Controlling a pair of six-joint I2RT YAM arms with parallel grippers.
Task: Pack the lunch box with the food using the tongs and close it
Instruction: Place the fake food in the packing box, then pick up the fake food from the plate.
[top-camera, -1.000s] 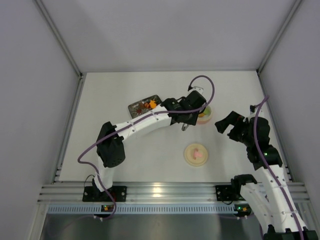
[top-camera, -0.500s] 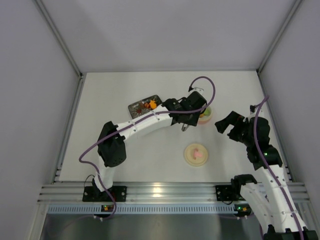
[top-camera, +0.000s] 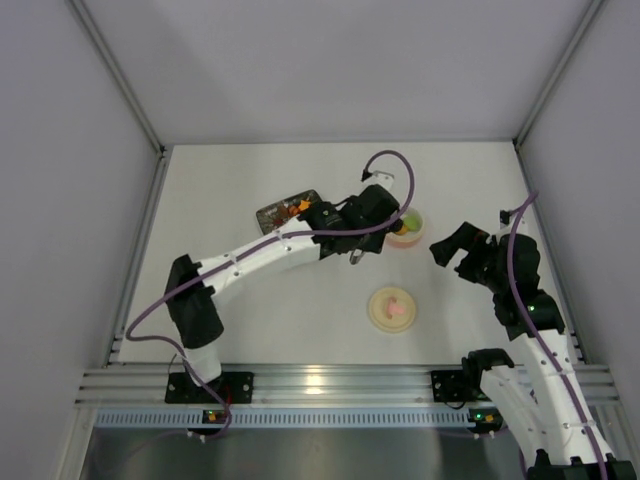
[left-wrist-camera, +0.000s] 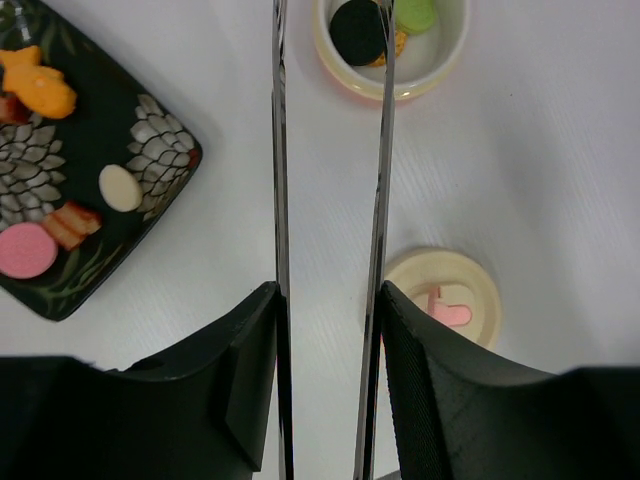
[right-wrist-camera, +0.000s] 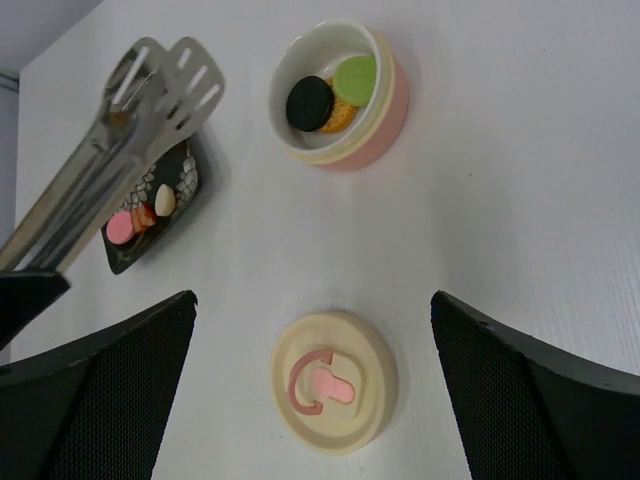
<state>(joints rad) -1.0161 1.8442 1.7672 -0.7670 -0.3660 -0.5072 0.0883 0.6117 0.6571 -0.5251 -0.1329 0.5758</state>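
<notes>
The pink lunch box (top-camera: 405, 228) stands open with black (left-wrist-camera: 358, 30), green (right-wrist-camera: 354, 78) and orange food in it. Its cream lid (right-wrist-camera: 335, 385) lies knob-up on the table nearer the arms. My left gripper (left-wrist-camera: 330, 290) is shut on the silvery tongs (left-wrist-camera: 279, 150). Their slotted tips (right-wrist-camera: 170, 75) hang between the plate and the lunch box, and I see nothing in them. More food lies on the dark floral plate (left-wrist-camera: 150, 130): orange (left-wrist-camera: 40, 88), cream (left-wrist-camera: 120, 187), pink (left-wrist-camera: 25, 250) and brown pieces. My right gripper (right-wrist-camera: 312, 295) is open to the right of the lid, empty.
Grey walls close in the white table on three sides. The plate (top-camera: 285, 208) sits left of the lunch box (left-wrist-camera: 400, 90), and the lid (top-camera: 392, 308) lies between the two arms. The left arm stretches across the table's middle.
The left arm has swung its elbow to the left and raised the tongs a little. The right arm has not moved.
</notes>
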